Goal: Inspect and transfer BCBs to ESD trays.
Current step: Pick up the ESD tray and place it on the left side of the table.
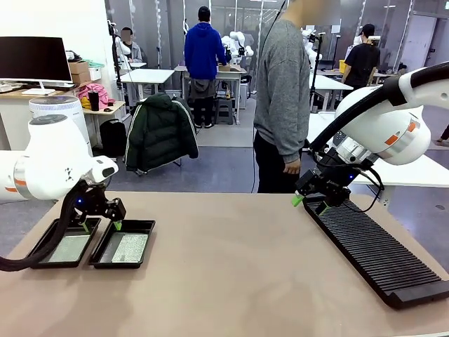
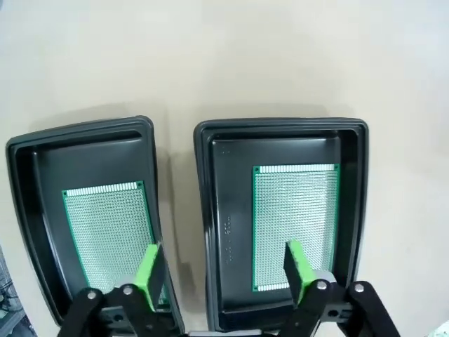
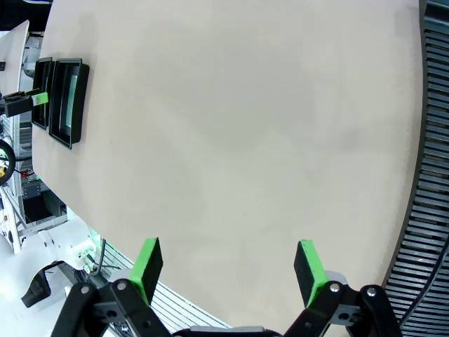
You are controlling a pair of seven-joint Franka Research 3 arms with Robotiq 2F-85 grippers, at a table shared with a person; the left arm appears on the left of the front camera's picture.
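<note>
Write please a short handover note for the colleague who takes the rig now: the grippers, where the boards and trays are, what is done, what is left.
Left gripper: open, holding nothing, above the two ESD trays.
Right gripper: open, holding nothing, near the far end of the black slotted rack.
Left tray holds one board; right tray holds one board, both lying flat.
Done: both trays are filled.
Left: no board shows in the rack slots in view; check for further boards, then pull both arms back.
</note>
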